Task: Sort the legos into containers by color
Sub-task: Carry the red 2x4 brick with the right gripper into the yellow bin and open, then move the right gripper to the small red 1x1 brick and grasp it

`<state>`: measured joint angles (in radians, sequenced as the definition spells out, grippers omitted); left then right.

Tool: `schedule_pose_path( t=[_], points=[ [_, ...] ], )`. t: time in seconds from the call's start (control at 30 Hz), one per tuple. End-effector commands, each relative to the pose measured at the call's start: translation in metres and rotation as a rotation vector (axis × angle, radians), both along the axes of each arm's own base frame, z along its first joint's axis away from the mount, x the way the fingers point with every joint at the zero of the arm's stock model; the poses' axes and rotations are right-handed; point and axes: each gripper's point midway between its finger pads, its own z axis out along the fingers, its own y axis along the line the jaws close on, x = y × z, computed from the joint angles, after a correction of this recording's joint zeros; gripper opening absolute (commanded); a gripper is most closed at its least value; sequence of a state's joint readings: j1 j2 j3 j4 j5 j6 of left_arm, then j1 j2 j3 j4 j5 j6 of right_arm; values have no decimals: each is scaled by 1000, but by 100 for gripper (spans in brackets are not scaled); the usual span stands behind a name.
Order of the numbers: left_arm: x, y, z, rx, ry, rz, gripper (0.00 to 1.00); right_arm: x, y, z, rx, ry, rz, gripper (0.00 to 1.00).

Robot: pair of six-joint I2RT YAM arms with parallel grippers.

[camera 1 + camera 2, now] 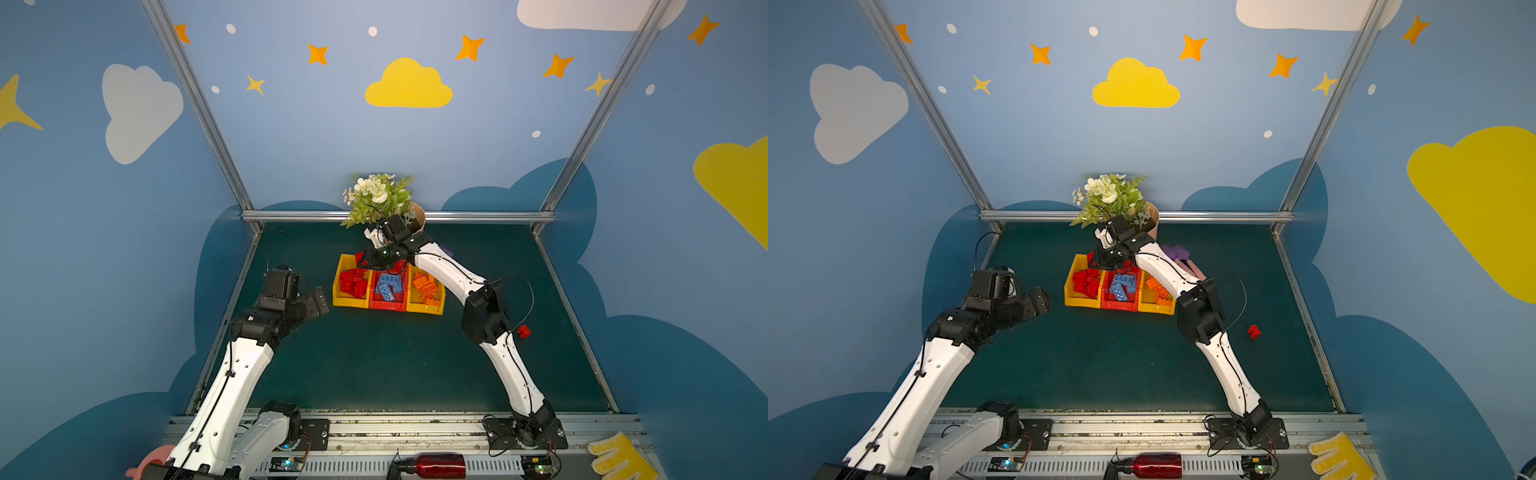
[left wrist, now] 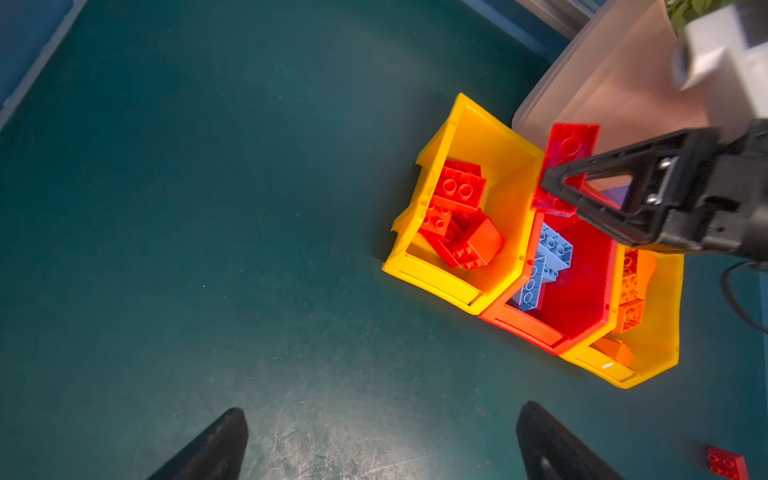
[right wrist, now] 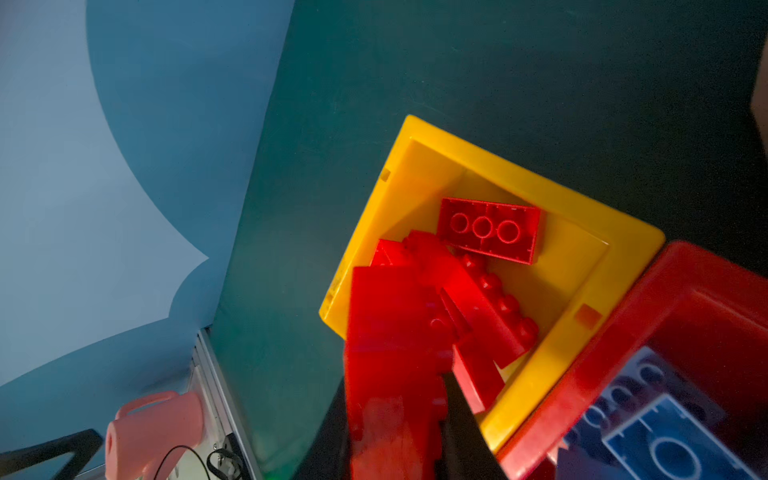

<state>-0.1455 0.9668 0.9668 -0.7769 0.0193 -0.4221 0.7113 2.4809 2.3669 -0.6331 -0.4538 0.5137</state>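
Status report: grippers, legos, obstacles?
Left gripper open, empty. Right gripper shut on red lego at yellow bin's far edge. Loose red lego on table. Flower pot close behind.

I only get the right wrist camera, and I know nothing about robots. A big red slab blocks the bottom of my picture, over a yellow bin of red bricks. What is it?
Observer: A red brick, pinched by the right gripper. The left wrist view shows it above the back rim, where the yellow bin meets the red bin.
Operator: Any bricks lying outside the bins?
Observer: One loose red brick on the mat, beside the right arm's elbow.
Operator: I see red and blue. Other colours?
Observer: Orange bricks, in a second yellow bin on the red bin's other side.
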Motion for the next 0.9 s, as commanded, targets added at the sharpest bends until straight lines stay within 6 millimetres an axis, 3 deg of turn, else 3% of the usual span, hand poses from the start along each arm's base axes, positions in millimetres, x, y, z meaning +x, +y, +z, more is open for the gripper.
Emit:
schedule_pose_path(
  t=[0.0,0.1,0.23,0.3,0.47,0.63,0.73,0.87],
  points=[
    [0,6,9,24,-7,7,100,8,2,-4,-14,-30,0,22],
    [2,8,11,17,-12,15,100,8,4,-9,-21,-12,4,29],
    [2,7,10,1,-12,23,100,9,5,-9,-16,-7,10,63],
    [1,6,9,-4,-11,23,100,10,2,-5,-16,-9,7,70],
    [0,4,12,-9,-18,9,100,6,-7,19,-8,-31,1,70],
    [5,-10,11,-57,-33,-56,100,-7,-31,45,-18,-47,-24,70],
    [11,-26,8,-129,-36,-105,100,-18,-60,53,-53,-53,-61,70],
    [19,-52,3,-218,-23,-163,100,-36,-125,54,-139,-36,-167,70]
  ],
)
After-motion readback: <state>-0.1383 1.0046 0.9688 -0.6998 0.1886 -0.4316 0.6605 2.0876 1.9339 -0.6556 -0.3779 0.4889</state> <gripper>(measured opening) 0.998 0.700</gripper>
